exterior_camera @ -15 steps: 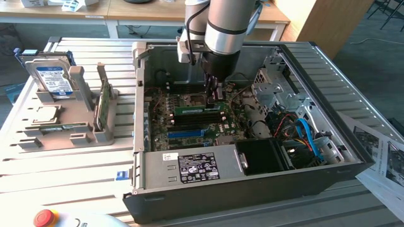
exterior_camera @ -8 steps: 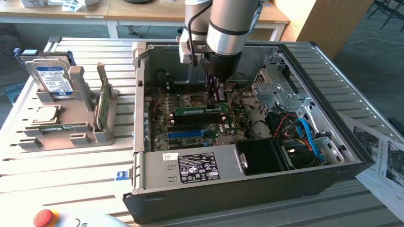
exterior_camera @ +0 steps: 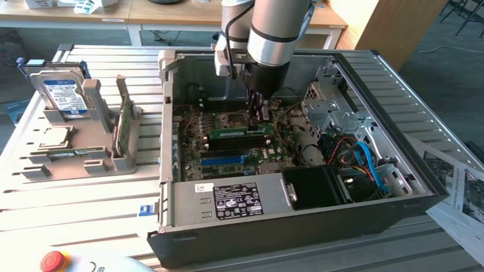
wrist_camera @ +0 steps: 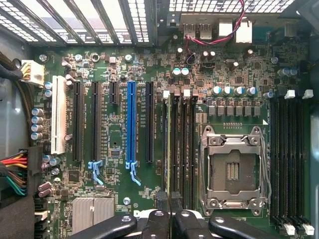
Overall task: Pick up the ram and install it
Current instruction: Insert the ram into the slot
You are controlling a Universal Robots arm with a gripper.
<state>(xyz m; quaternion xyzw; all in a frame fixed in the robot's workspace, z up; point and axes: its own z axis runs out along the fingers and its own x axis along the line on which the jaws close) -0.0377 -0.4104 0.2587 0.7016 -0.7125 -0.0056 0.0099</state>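
The ram is a narrow green stick lying along a memory slot on the motherboard inside the open computer case. My gripper reaches down into the case over the end of the stick nearer the exterior view's right. In the wrist view the ram shows edge-on in its slot beside the empty processor socket. It runs in between the black fingers of my gripper, which are shut on that end.
A grey holder on the exterior view's left carries a blue-labelled hard drive, a square silver processor and another green board standing on edge. Cables, a drive cage and the power supply crowd the case.
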